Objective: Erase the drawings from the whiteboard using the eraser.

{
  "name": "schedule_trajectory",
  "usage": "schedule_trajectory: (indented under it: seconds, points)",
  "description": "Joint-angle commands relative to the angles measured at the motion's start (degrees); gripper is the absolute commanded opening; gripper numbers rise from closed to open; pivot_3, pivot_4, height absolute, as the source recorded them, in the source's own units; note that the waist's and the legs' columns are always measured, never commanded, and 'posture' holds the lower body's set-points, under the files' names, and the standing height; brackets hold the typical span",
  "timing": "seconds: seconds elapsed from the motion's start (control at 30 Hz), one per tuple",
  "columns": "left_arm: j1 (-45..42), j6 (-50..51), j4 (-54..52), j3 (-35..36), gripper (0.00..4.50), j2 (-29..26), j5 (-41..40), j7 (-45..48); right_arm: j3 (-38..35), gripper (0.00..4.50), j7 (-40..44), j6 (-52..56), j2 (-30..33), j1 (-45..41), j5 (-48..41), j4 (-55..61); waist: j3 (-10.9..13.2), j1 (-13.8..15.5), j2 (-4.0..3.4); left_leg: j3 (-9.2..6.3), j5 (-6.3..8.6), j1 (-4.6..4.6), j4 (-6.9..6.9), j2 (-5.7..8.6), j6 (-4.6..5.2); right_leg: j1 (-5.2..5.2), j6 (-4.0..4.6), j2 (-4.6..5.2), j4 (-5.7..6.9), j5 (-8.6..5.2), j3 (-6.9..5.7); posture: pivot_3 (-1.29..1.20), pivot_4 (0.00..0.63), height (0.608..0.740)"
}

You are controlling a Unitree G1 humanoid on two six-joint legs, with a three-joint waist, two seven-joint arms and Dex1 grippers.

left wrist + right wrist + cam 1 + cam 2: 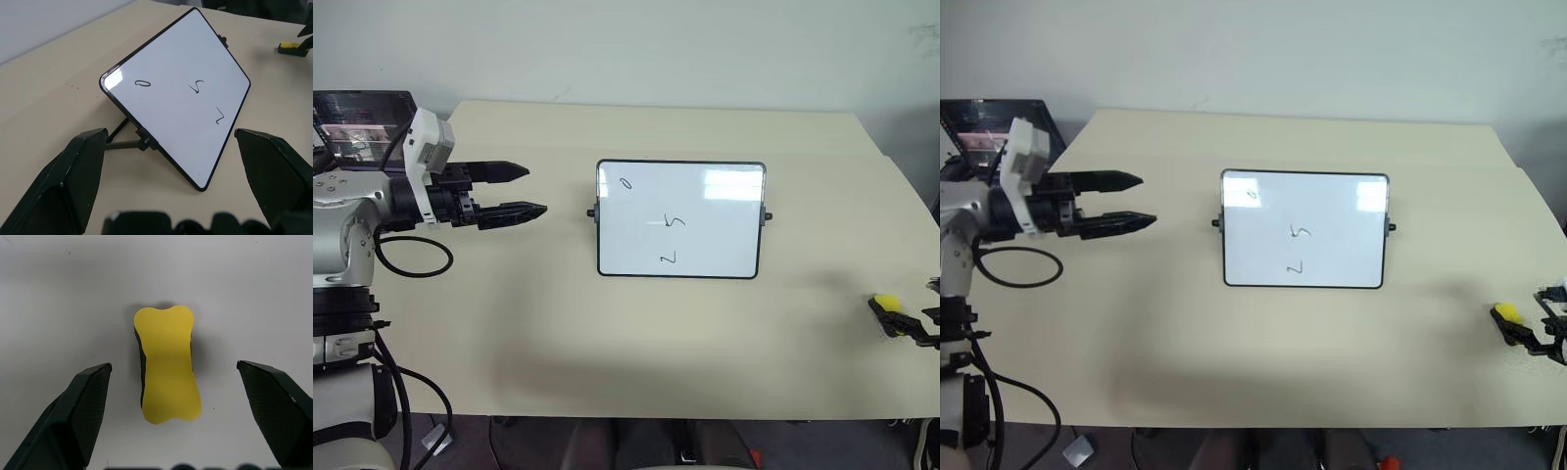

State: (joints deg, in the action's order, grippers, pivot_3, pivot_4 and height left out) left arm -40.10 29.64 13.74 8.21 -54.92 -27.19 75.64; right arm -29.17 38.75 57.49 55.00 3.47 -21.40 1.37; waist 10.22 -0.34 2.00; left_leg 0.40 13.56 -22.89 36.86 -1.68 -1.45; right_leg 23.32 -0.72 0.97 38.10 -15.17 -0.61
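The whiteboard stands tilted on its prop at the middle of the table. On it are the drawings: a small oval, a "5" and a "2". My left gripper hovers open to the board's left, pointing at it, with nothing between its fingers. The eraser, yellow with a black side, lies flat on the table near the right edge. My right gripper is open just above it, one finger on each side, neither touching it.
A laptop stands at the table's far left corner, behind my left arm. The beige table has bare surface in front of the board. The eraser lies close to the table's right edge.
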Motion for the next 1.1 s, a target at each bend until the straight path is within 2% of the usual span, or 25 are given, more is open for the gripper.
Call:
schedule_trajectory:
  seconds: [0.03, 0.07, 0.17, 0.43, 0.5, 0.73, 0.8, 1.1]
  points:
    - [-0.44, -0.55, -1.7, 1.19, 4.5, -1.34, -0.02, -0.21, 0.02, 4.49, 0.29, -1.92, 1.37, -0.53, 0.91, -0.96, 0.0, 0.0, 0.0, 0.0, 0.0, 0.0, 0.0, 0.0, 0.0, 0.0, 0.0, 0.0, 0.0, 0.0, 0.0, 0.0, 0.15, 0.74]
    - [-0.43, -0.49, -1.79, 1.23, 4.5, -1.3, -0.05, -0.28, 0.18, 4.49, 0.24, -2.18, 1.37, -0.62, 1.0, -1.37, 0.0, 0.0, 0.0, 0.0, 0.0, 0.0, 0.0, 0.01, 0.0, -0.01, 0.0, 0.0, 0.0, 0.0, 0.0, 0.0, 0.15, 0.74]
    - [-0.38, -0.44, -1.91, 1.27, 4.5, -1.24, -0.03, -0.5, 0.51, 3.93, 0.07, -2.42, 1.38, -0.93, 1.05, -2.01, 0.0, 0.0, -0.01, 0.0, 0.0, 0.0, 0.01, 0.0, 0.0, -0.01, 0.0, 0.0, 0.01, 0.0, 0.01, 0.0, 0.15, 0.74]
    - [-0.21, -0.36, -2.29, 1.35, 4.5, -1.24, 0.0, -1.02, 1.21, 1.03, -0.24, -2.87, 1.25, -1.44, 1.53, -3.0, 0.0, 0.0, -0.01, 0.01, 0.0, 0.01, 0.02, 0.0, 0.0, -0.01, 0.0, 0.0, 0.02, 0.0, 0.01, 0.0, 0.15, 0.74]
    - [-0.21, -0.41, -2.28, 1.35, 4.5, -1.24, -0.04, -1.13, 1.23, 0.66, -0.3, -2.53, 1.19, -1.54, 1.57, -2.62, 0.0, 0.0, -0.01, 0.0, 0.0, 0.01, 0.03, 0.0, 0.0, -0.02, -0.01, 0.0, 0.02, 0.01, 0.01, 0.0, 0.15, 0.74]
    - [-0.35, -0.49, -2.25, 1.32, 4.5, -1.12, -0.08, -1.47, 0.75, 0.3, 0.0, -2.21, 1.5, -2.42, 1.01, -1.12, 0.0, -0.02, -0.01, 0.02, 0.0, 0.02, 0.06, 0.0, 0.0, -0.03, -0.02, 0.0, 0.04, 0.02, 0.01, 0.0, 0.15, 0.74]
    - [-0.43, -0.55, -2.15, 1.3, 4.5, -1.05, -0.06, -1.51, 0.63, 0.03, 0.16, -2.15, 1.69, -2.64, 1.0, -0.88, -0.01, -0.02, -0.01, 0.02, 0.0, 0.03, 0.06, 0.0, 0.0, -0.03, -0.02, 0.0, 0.05, 0.02, 0.01, 0.0, 0.15, 0.74]
    - [-0.51, -0.8, -1.98, 1.43, 4.5, -0.95, -0.07, -1.62, -3.19, 0.03, 1.13, -0.32, 3.8, -5.14, -1.45, 4.21, 0.0, -0.07, -0.01, 0.03, 0.0, 0.05, 0.06, 0.0, 0.0, -0.03, -0.03, 0.0, 0.07, 0.02, 0.03, 0.0, 0.15, 0.74]
